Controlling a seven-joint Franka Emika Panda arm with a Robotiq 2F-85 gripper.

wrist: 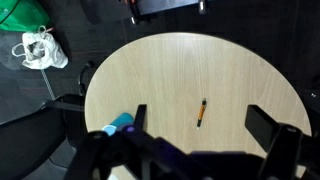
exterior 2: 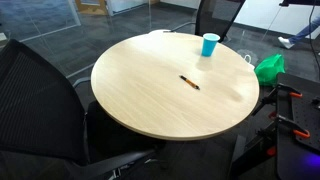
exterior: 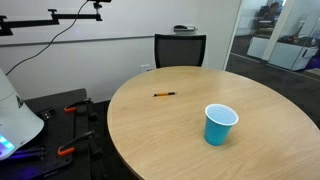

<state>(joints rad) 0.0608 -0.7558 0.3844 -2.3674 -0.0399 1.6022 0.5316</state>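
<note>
A round wooden table (exterior: 270, 130) (exterior 2: 150, 90) (wrist: 180, 70) carries two things. An orange and black pen (exterior: 164, 95) (exterior 2: 189, 82) (wrist: 201, 113) lies near the table's middle. A blue cup (exterior: 220, 124) (exterior 2: 209, 45) stands upright near the rim; in the wrist view only a bit of the cup (wrist: 121, 122) shows beside a finger. My gripper (wrist: 200, 128) hangs high above the table, open, with nothing between its fingers (wrist: 270, 128). The pen lies below the gap between them. The gripper does not appear in the exterior views.
A black office chair (exterior: 180, 48) stands at the table's far side, another dark chair (exterior 2: 40, 100) close in front. A green bag (exterior 2: 268, 68) and a white bag (wrist: 40, 50) lie on the dark floor. Clamps with orange handles (exterior: 70, 108) lie on a black surface.
</note>
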